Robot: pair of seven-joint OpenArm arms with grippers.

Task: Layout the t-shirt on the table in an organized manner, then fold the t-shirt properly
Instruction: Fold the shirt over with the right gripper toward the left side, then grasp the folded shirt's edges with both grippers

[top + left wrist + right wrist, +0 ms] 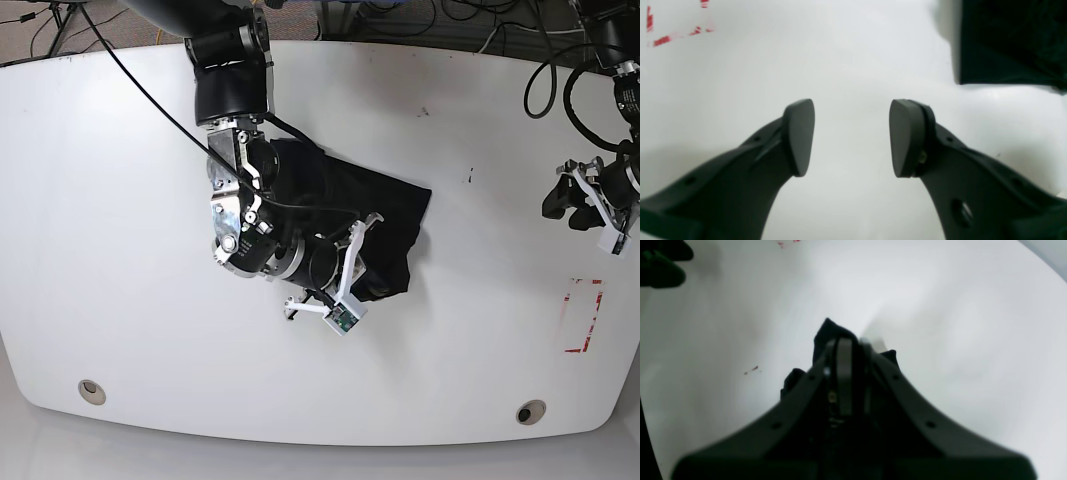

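The black t-shirt (385, 200) lies bunched in a rumpled heap near the middle of the white table (120, 200). My right arm's wrist (300, 262) hangs over the shirt's near side. In the right wrist view my right gripper (853, 343) is shut on the t-shirt, with black cloth (826, 331) poking out past the fingers. My left gripper (585, 200) hovers at the table's right side, well apart from the shirt. Its fingers (800, 136) stand open over bare table with nothing between them (851, 133). A dark straight-edged patch (1007, 43) at the top right looks like the shirt's edge.
A red-and-white tape rectangle (582, 315) marks the table near the right edge, also seen faintly in the left wrist view (661, 40). Two round holes (91, 390) (530, 411) sit near the front edge. Black cables (545, 80) trail at the back.
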